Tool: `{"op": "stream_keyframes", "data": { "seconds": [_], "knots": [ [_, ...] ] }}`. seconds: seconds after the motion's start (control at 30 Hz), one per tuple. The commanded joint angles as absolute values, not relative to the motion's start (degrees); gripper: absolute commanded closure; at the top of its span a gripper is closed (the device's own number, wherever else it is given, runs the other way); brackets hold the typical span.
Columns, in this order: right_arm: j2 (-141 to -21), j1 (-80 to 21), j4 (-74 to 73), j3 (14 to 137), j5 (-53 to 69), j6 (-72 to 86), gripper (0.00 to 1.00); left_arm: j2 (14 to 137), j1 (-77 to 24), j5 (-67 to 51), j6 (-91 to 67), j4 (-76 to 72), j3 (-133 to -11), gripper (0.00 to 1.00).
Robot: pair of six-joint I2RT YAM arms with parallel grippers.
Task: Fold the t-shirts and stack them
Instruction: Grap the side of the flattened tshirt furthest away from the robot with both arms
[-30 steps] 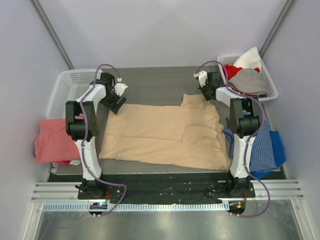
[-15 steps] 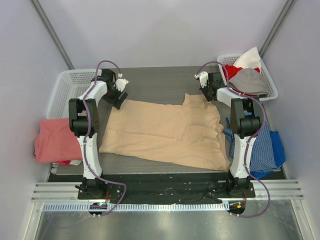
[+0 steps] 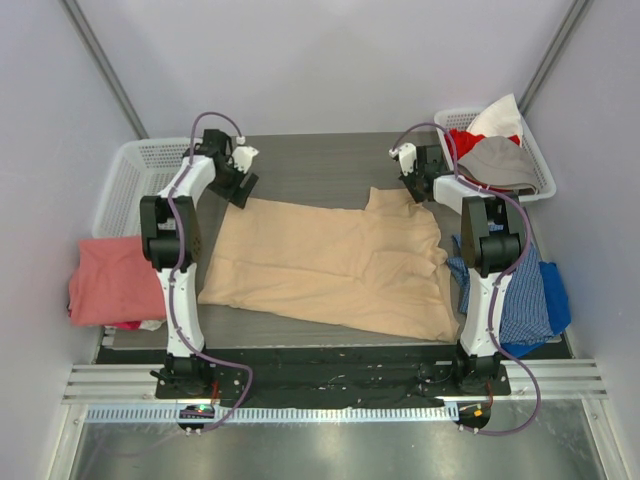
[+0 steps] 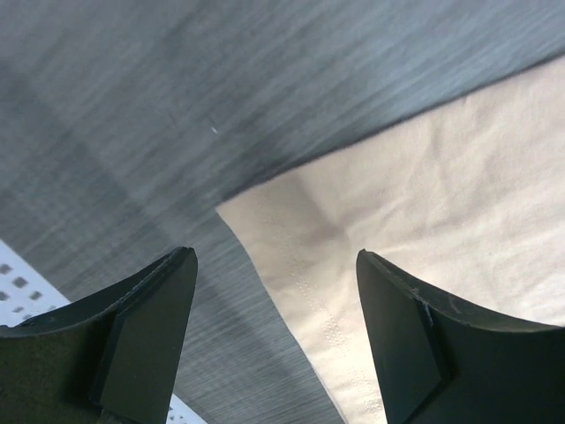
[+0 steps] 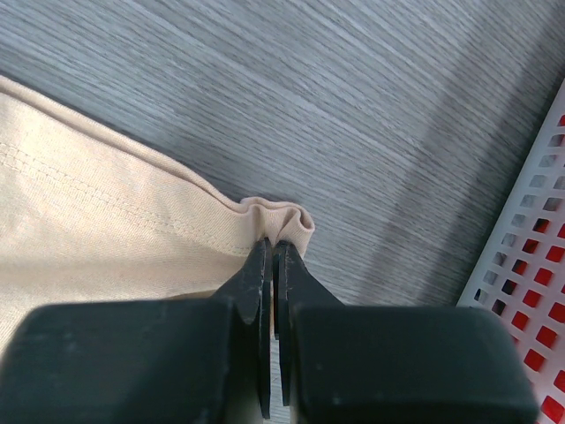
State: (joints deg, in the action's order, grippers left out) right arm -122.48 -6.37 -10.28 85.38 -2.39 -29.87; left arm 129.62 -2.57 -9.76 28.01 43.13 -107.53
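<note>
Risk, right side: loss of the pinch. Right gripper (image 5: 272, 243) shut on only a small pucker of hem at the far right corner of the tan shirt (image 3: 330, 265). Likely to pull free under a sideways tug or a quick lift. Cause: very little cloth between the jaws.

Risk, left side: closing on bare table (image 3: 320, 160) instead of cloth. Left gripper (image 4: 275, 258) wide open, holding nothing, poised over the far left corner of the tan shirt. Corner tip roughly between the two fingers in the wrist view, touching neither. Cause of a miss: coming down a shade off the corner, or nudging the edge away with one finger. Number of layers at that corner impossible to tell.

Risk, both sides: uneven lift, one corner up and the other flat, dragging the tan shirt askew and adding wrinkles to its rumpled near right part.

Position: tan shirt spread mostly flat, far corners at the two grippers. Pink shirt (image 3: 110, 280) folded flat a short way off the left edge of the tan shirt, untouched. Empty white basket (image 3: 125, 180) just beyond the far left corner. Second basket (image 3: 540, 165), heaped with clothes, beyond the far right corner. Blue checked cloth (image 3: 530, 295) beside the right edge.
</note>
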Motion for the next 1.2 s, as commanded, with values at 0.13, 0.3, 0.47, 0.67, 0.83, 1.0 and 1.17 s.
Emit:
{"op": "stream_keyframes", "data": {
  "seconds": [0.13,0.3,0.47,0.67,0.83,1.0,1.17],
  "knots": [
    [-122.08,-5.8,-15.47,82.44,-3.08,-30.23,0.99,132.62,-2.64,-12.04,26.54,44.3,-115.66,0.23],
    [-121.9,-5.71,-15.29,81.91,-2.9,-30.32,0.99,134.47,-2.64,-12.48,26.54,45.44,-117.51,0.23],
    [-122.08,-5.71,-15.03,82.0,-2.81,-30.32,0.99,134.91,-2.55,-12.74,26.54,45.53,-116.9,0.23],
    [-122.17,-5.8,-14.94,81.74,-2.99,-30.32,0.99,135.7,-2.64,-13.18,26.63,45.88,-116.28,0.23],
    [-121.9,-5.8,-14.85,81.48,-2.9,-30.32,0.99,137.63,-2.64,-13.18,26.63,47.11,-117.33,0.24],
    [-121.55,-5.71,-14.68,81.04,-2.81,-30.41,0.99,139.66,-2.72,-13.01,26.8,48.95,-119.18,0.26],
    [-121.29,-5.71,-14.68,80.68,-2.46,-30.41,0.99,141.32,-2.81,-13.01,27.42,51.85,-121.55,0.32]
  ]
}}
